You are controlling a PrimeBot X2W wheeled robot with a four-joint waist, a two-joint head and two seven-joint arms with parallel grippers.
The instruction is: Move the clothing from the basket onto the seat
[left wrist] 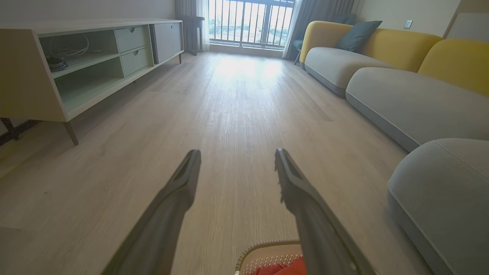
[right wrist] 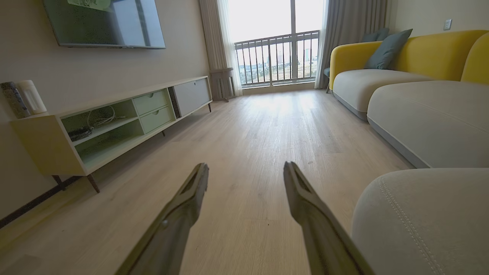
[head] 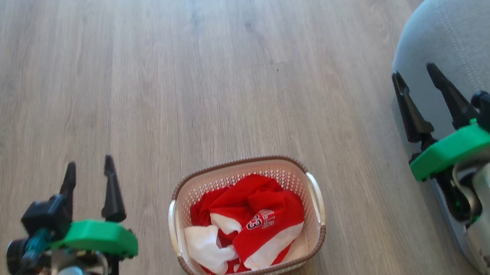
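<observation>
Open floor (head: 217, 66) around basket (head: 238, 162), seat (head: 469, 26) right

head: steeply down on basket (head: 238, 162) | wrists: low, forward (both share seat (left wrist: 439, 191), window (left wrist: 250, 23))

We record a matt wood-grain floor (head: 217, 66) ahead of the left gripper (head: 90, 161). Right of it, the basket (head: 213, 182) is perforated cream plastic with a brown woven rim, holding clothing (head: 257, 201) of soft red-and-white cloth. Beside the right gripper (head: 414, 71), the seat (head: 469, 21) is grey textured fabric.
</observation>
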